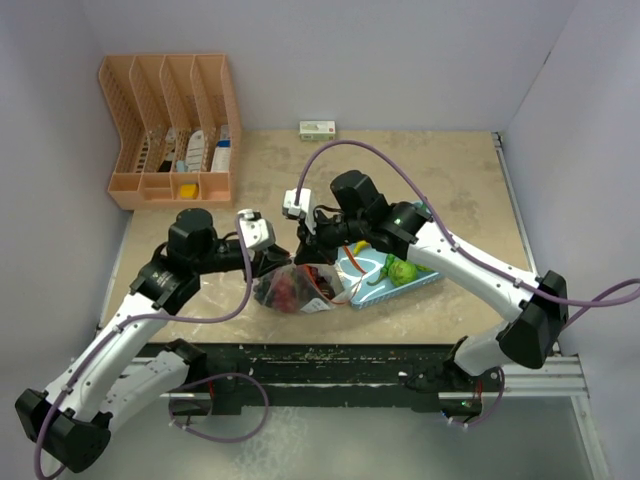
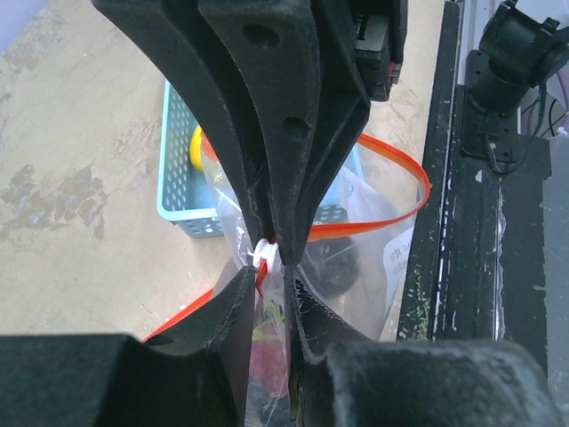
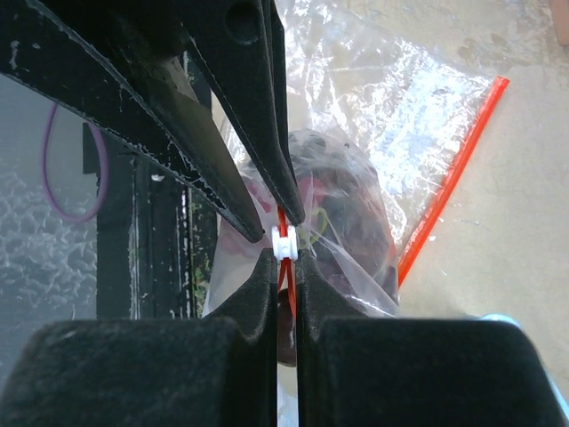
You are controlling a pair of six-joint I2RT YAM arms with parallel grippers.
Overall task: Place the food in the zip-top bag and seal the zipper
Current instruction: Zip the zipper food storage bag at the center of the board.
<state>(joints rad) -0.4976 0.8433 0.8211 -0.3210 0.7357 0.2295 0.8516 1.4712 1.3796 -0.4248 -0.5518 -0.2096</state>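
The right jaws are clamped on the orange zipper (image 3: 452,178), the left jaws (image 2: 274,253) close by it and still slightly open. The likely step is sealing the mouth: close the left jaws on the zipper at the white slider, then let go with the right. Dark grapes (image 3: 351,191) sit inside the bag (image 3: 391,98); green fruit (image 1: 402,270) lies in the blue basket (image 2: 182,191) just beside it on the counter (image 1: 440,180).
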